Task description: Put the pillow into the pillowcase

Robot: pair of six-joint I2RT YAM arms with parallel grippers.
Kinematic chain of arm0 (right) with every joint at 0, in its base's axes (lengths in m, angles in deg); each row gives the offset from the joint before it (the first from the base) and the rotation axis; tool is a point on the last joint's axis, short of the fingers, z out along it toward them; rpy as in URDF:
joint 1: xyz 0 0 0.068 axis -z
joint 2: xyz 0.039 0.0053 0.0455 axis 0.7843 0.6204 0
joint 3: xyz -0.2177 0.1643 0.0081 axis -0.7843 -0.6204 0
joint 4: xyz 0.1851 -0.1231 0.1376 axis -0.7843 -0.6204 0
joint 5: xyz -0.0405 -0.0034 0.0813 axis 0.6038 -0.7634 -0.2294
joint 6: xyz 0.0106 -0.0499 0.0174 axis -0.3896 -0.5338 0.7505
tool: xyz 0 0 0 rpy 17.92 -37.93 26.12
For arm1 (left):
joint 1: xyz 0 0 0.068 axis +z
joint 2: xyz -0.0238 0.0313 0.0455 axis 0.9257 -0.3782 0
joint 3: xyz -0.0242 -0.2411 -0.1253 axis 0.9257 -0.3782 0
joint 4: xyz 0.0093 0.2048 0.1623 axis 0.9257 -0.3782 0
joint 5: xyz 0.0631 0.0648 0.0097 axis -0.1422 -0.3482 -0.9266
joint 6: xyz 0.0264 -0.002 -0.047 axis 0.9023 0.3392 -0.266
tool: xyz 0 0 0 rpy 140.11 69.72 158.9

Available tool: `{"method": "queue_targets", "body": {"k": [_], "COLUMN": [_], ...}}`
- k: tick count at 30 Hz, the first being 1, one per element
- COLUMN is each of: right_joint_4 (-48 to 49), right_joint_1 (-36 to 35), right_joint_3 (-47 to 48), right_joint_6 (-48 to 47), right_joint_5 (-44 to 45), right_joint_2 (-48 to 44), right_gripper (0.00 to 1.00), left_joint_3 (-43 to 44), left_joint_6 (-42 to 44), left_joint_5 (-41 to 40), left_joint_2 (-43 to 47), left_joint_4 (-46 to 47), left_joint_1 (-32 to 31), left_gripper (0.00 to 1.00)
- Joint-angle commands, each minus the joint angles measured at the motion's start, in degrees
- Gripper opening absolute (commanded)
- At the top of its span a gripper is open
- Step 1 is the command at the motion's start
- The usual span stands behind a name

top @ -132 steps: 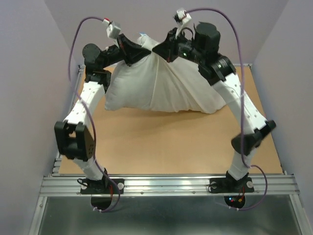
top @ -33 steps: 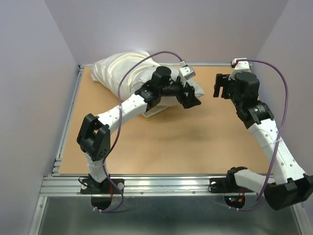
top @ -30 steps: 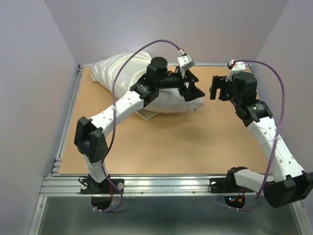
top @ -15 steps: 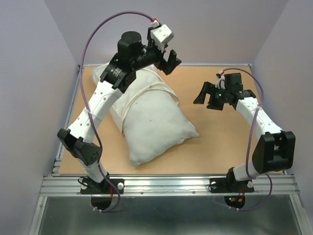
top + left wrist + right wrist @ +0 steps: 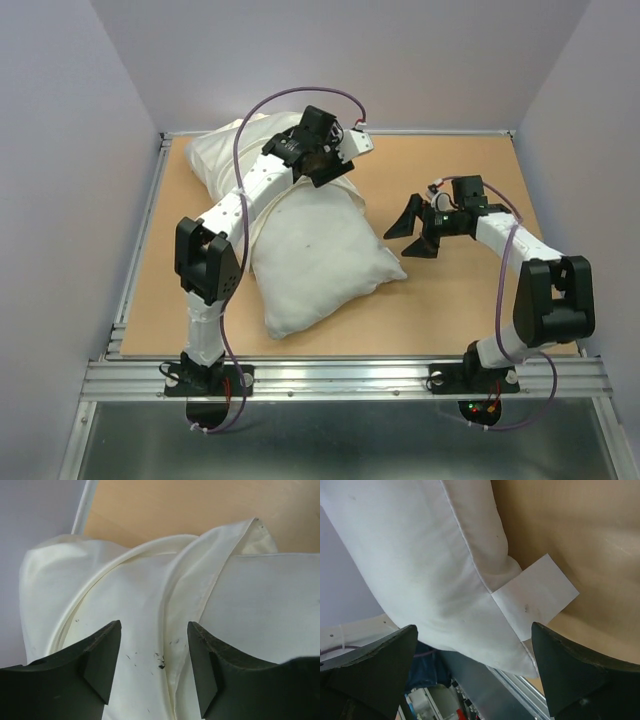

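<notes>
The plump greyish-white pillow (image 5: 320, 255) lies slantwise at the table's left middle, with its far end inside the cream pillowcase (image 5: 225, 155), which is bunched at the back left. My left gripper (image 5: 323, 176) hovers open over the pillowcase's hemmed edge (image 5: 200, 590). The hem fold runs between its fingers, and the pillow (image 5: 270, 605) shows on the right of that view. My right gripper (image 5: 411, 232) stands wide open, low, just right of the pillow's near right corner. In the right wrist view the pillow (image 5: 420, 555) and its white label (image 5: 535, 597) lie ahead of the right gripper (image 5: 475, 672).
The brown table top (image 5: 470, 300) stretches right of and in front of the pillow. A metal rail (image 5: 340, 375) runs along the near edge by both arm bases. Lilac walls close in on the left, back and right.
The left gripper has dropped from high at the back onto the pillowcase hem, with its jaws narrower. The right gripper has moved lower and nearer the pillow's corner. A second ago the pillow lay farther back.
</notes>
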Motion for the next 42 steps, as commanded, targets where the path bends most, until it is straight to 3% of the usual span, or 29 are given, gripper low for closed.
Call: {"method": "queue_targets", "body": {"k": [1,6,12,13,14,15,19,21,22,27,31,36,39,40,41,42], "right_joint_4": [3.1,3.2,6.0,7.3,7.8,8.6,16.8,19.0,20.1,21.9,24.4,31.1,30.8,30.6,30.2,29.9], "right_joint_1": [-1.1,-1.5,-5.1,-5.5,-5.5,-5.5,-5.5,-5.5,-5.4,-4.5,-3.7,-3.7,-2.2,-1.3,-0.2,2.3], "right_joint_3": [-3.0,-2.4,1.1,3.0,3.0,5.3,12.0,18.0,20.7,32.2,31.6,17.8,11.8,10.4,8.7,6.3], "right_joint_6": [-3.1,-5.7,-6.0,-5.5,-5.0,-4.3,0.8,3.0,4.6,8.1,10.0,10.6,9.4,9.9,10.7,10.9], "right_joint_5": [-1.6,-2.8,-5.3,-6.7,-7.0,-7.4,-7.6,-7.2,-7.1,-7.8,-8.0,-3.9,-2.1,-1.9,-2.0,-2.2], "right_joint_2": [2.5,6.3,12.4,13.4,14.8,17.0,20.3,21.5,21.9,24.2,24.4,20.6,18.7,17.9,17.0,15.0], "right_gripper": [1.00,1.00,0.88,0.75,0.67,0.47,0.01,0.00,0.01,0.01,0.00,0.03,0.39,0.58,0.94,1.00], "left_joint_3": [0.9,3.6,6.1,8.2,9.8,11.7,25.7,28.0,27.4,18.7,17.2,23.0,23.6,23.1,21.4,19.7], "left_joint_6": [7.9,9.7,9.5,9.1,8.9,8.1,5.0,2.9,0.3,-9.2,-13.2,-20.7,-21.7,-21.9,-21.7,-21.4], "left_joint_5": [-3.3,-4.9,-4.0,-1.6,-0.1,3.6,17.1,23.0,28.6,40.7,37.1,33.1,27.5,27.0,25.8,25.1], "left_joint_2": [0.3,-4.1,-6.3,-7.2,-7.2,-8.3,-10.2,-9.4,-8.5,-2.2,-2.9,-9.1,-8.6,-7.8,-5.2,-3.5], "left_joint_4": [1.1,-2.1,-5.1,-6.0,-7.3,-10.4,-20.8,-24.8,-25.3,-20.5,-15.5,-9.2,-5.9,-5.5,-4.8,-4.3], "left_joint_1": [0.2,0.8,0.8,0.6,0.5,0.0,-3.3,-5.3,-7.1,-8.4,-5.6,1.7,3.7,4.1,4.7,5.1], "left_gripper": [0.65,0.63,0.22,0.09,0.03,0.00,0.00,0.00,0.00,0.00,0.00,0.00,0.33,0.51,0.57,0.64]}}
